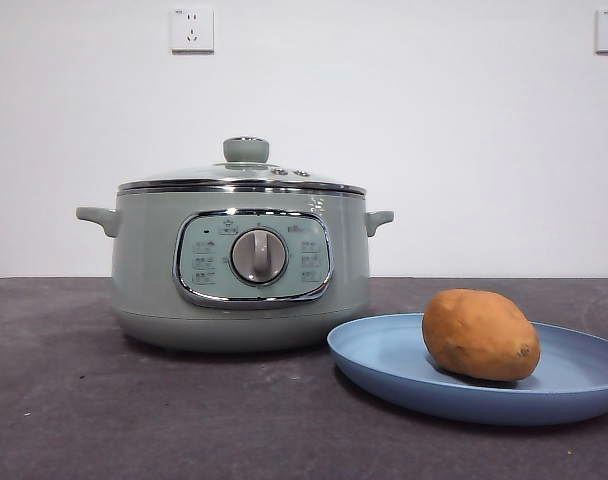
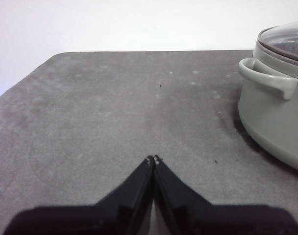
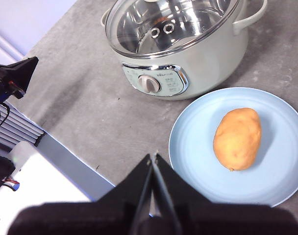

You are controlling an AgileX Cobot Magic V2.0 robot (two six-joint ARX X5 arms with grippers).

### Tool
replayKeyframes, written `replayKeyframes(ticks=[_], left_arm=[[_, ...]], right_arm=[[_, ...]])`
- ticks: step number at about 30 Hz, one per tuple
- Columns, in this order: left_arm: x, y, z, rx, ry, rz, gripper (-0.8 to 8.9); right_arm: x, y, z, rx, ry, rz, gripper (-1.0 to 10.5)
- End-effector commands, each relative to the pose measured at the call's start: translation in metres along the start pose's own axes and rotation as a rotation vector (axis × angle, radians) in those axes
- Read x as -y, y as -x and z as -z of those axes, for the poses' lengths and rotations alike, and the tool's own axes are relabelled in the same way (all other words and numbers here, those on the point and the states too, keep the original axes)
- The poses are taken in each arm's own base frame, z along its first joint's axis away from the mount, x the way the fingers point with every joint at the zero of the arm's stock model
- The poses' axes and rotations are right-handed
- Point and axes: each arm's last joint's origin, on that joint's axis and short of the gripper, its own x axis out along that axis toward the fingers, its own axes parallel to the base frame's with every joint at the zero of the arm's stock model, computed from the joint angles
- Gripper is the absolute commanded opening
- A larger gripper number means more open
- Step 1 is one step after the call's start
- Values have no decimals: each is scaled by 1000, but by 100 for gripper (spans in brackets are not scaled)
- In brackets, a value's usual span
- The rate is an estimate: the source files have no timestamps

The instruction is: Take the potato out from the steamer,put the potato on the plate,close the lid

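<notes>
The orange-brown potato lies on the light-blue plate, to the right of the sage-green steamer. The glass lid with its green knob sits on the pot. My left gripper is shut and empty, low over bare table beside the steamer's handle. My right gripper is shut and empty, high above the table's front edge near the plate. Neither arm shows in the front view.
A dark grey tabletop carries everything. A white wall with two sockets stands behind. The other arm's black tip and a white base show off the table's edge in the right wrist view.
</notes>
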Motion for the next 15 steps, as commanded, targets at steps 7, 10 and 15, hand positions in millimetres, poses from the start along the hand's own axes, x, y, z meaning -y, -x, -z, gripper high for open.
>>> replayKeyframes(ticks=[7, 10, 15], left_arm=[[0, -1, 5, -17, 10, -2, -4], [0, -1, 5, -17, 10, -2, -4], [0, -1, 5, -17, 10, -2, -4]], right_arm=[[0, 1, -1, 8, -1, 1, 2], [0, 1, -1, 8, 1, 1, 2], [3, 6, -2, 60, 54, 77, 2]])
